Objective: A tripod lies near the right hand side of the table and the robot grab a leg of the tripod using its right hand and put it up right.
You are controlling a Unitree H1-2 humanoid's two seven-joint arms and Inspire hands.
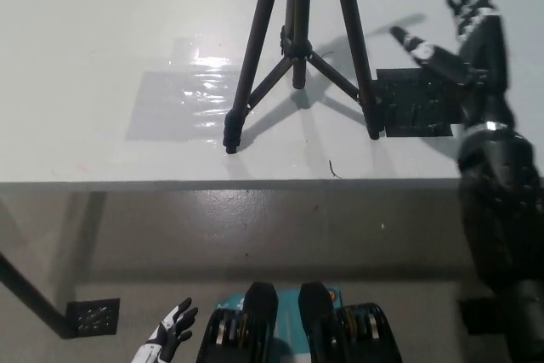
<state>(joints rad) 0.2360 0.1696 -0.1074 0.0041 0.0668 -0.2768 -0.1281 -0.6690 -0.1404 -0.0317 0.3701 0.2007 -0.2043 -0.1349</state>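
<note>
we have the tripod (pixel 299 40) upright on the bench (pixel 102 31); our right hand (pixel 466 36) hangs beside it, fingers spread, holding nothing. next, withdraw without bumping a leg.

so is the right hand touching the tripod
Apart. The head view shows the open right hand off to the side of the tripod, with bare table between them.

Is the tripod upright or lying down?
Upright: the tripod stands on the table on spread legs. The open right hand is clear; left hand rests low.
</note>
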